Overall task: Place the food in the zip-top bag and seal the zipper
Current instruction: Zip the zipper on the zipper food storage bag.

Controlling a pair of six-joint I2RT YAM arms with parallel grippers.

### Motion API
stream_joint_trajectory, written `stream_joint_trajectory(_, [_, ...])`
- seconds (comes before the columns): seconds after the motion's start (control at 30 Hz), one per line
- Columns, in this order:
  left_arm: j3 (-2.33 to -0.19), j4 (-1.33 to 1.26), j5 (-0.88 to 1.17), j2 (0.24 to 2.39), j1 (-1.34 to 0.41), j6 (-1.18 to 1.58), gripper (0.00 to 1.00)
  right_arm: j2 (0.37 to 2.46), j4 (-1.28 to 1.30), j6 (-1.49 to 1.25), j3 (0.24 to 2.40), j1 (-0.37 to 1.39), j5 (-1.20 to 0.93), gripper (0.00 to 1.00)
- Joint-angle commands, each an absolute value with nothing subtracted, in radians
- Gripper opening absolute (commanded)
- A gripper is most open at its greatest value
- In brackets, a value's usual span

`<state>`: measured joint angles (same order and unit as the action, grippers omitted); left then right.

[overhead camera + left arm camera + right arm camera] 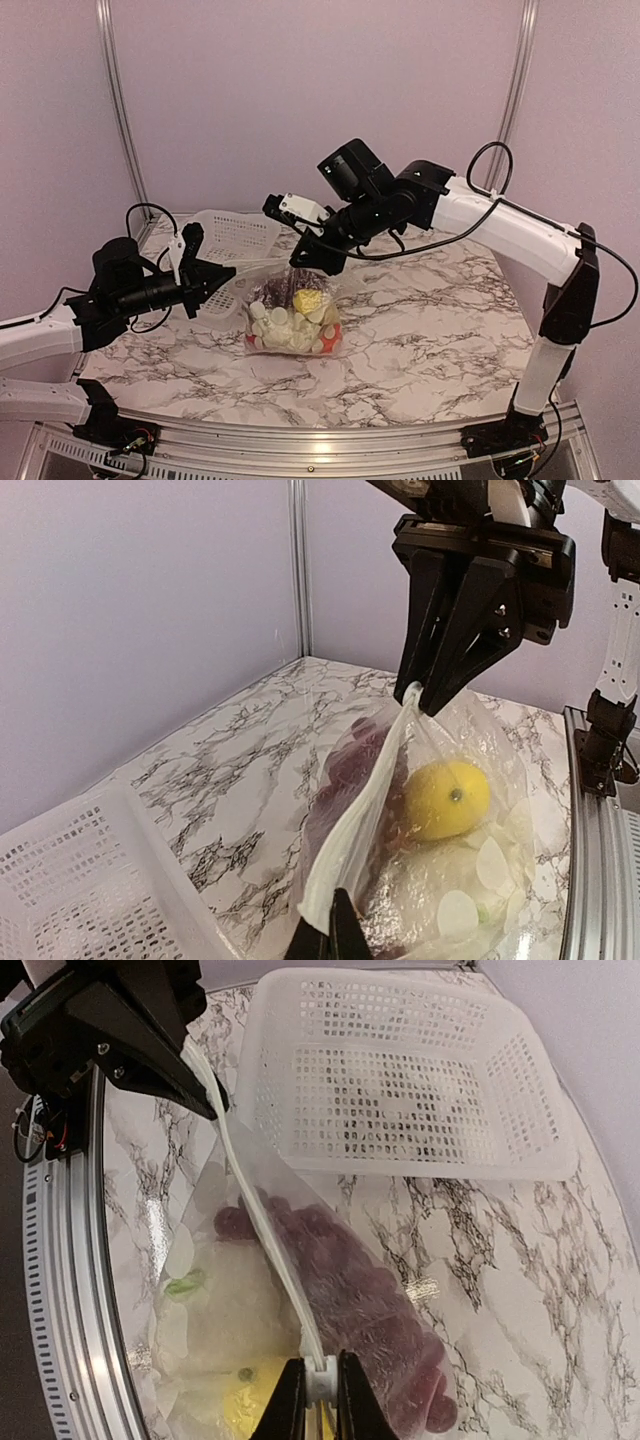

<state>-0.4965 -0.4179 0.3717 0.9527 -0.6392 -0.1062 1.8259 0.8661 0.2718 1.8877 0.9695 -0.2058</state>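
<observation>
Marble-patterned table | white perforated plastic basket far left | clear crinkly zip-top bag at centre, toy food inside, so loading looks done | pale zipper strip taut, left gripper pinching one end, right gripper pinching it partway along | left to do: sealing; how much is closed is unclear

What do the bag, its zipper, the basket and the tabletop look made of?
Zip-top bag: thin clear plastic film, glossy; it crinkles and shows the food through it.
Zipper: pale, opaque plastic strip, stiffer by its straight line.
Basket: white moulded plastic, perforated grid.
Table: marble-patterned surface, glossy; real stone or laminate, cannot tell.
</observation>
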Motion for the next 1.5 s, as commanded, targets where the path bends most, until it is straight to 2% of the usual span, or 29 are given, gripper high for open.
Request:
stream_joint_trajectory(0.0, [-0.46, -0.354, 0.304, 0.921, -0.601, -0.091, 0.0, 1.729, 0.941, 0.274, 1.868, 0.911, -0.092, 0.09])
stream_joint_trajectory(0.9, [-0.439, -0.4, 0.325, 0.96, -0.578, -0.039, 0.0, 1.565, 0.973, 0.304, 1.629, 0.88, 0.045, 0.12])
stream_joint_trajectory(1.03, [-0.445, -0.408, 0.359, 0.977, -0.578, -0.032, 0.0, 1.576, 0.966, 0.294, 1.629, 0.88, 0.015, 0.17])
stream_joint_trajectory(1.23, [-0.459, -0.403, 0.402, 0.991, -0.578, -0.039, 0.0, 1.618, 0.902, 0.286, 1.599, 0.878, -0.115, 0.39])
stream_joint_trajectory(1.47, [-0.497, -0.352, 0.437, 0.966, -0.578, -0.072, 0.0, 1.74, 0.8, 0.278, 1.603, 0.825, -0.191, 0.47])
